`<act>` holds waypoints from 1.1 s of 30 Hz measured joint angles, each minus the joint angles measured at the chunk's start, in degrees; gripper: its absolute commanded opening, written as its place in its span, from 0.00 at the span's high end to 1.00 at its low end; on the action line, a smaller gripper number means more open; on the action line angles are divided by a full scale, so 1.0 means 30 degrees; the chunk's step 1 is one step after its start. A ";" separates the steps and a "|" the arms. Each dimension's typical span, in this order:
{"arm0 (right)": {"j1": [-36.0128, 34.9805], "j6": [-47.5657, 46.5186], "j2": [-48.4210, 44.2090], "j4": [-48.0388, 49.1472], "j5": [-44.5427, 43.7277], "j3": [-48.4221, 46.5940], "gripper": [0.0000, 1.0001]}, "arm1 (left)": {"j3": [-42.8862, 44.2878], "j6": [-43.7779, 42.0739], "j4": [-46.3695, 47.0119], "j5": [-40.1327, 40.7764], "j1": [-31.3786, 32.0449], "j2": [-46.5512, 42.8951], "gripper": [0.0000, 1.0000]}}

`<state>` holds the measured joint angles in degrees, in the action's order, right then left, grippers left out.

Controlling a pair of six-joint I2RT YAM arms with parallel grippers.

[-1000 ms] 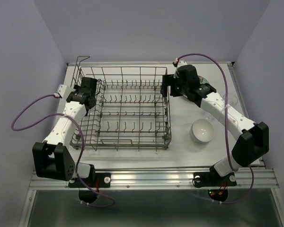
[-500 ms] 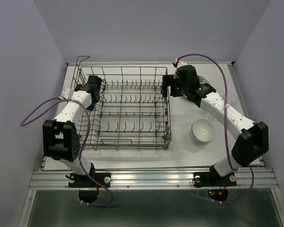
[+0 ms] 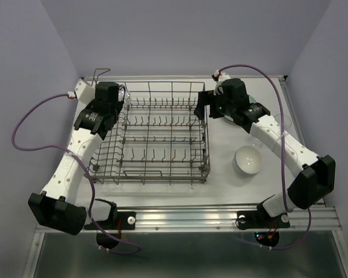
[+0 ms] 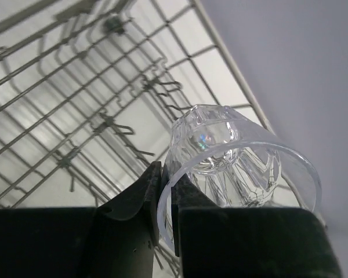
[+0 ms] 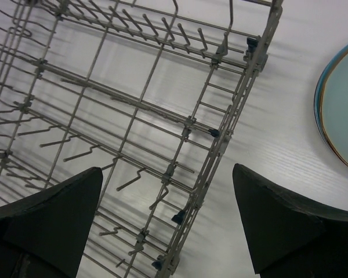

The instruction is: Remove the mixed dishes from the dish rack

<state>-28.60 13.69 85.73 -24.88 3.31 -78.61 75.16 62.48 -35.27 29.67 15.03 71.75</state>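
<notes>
Holding a clear textured glass (image 4: 232, 156) over the far-left corner of the dish rack (image 3: 207, 139), with the left pincer (image 4: 165, 174) clamped on one side of the rim, one finger inside and one outside. Judged as the carry-out step: raise straight up until well clear of the tines and top wire, keeping the wrist steady to guard against swinging from such a one-sided hold. Then travel to the right of the rack, toward the pale green plate (image 5: 342, 110) and white bowl (image 3: 247, 160) on the tabletop (image 3: 226, 179), and set down apart from both. Right pincer (image 5: 165, 174) spread wide and empty above the rack's far-right corner, just beside the plate; best kept out of the crossing path.
</notes>
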 measured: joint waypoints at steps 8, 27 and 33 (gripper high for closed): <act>-0.0495 -0.0146 -0.1727 0.0459 0.2659 -0.1647 0.00 | 0.5727 -0.6594 0.0707 -0.1406 0.5690 0.2062 1.00; -0.1384 0.0466 -0.0313 -0.0794 -0.2594 -0.4248 0.31 | 1.4294 -0.7970 -0.5042 -0.0051 1.0542 1.1446 1.00; -0.1428 0.0525 0.0998 -0.1931 -0.2747 -0.4255 0.74 | 1.4338 -0.8182 -0.4867 -0.0299 1.1081 1.1271 1.00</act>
<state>-32.88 15.27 88.73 -30.68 -4.93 -91.37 118.17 37.93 -49.87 28.77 48.27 105.56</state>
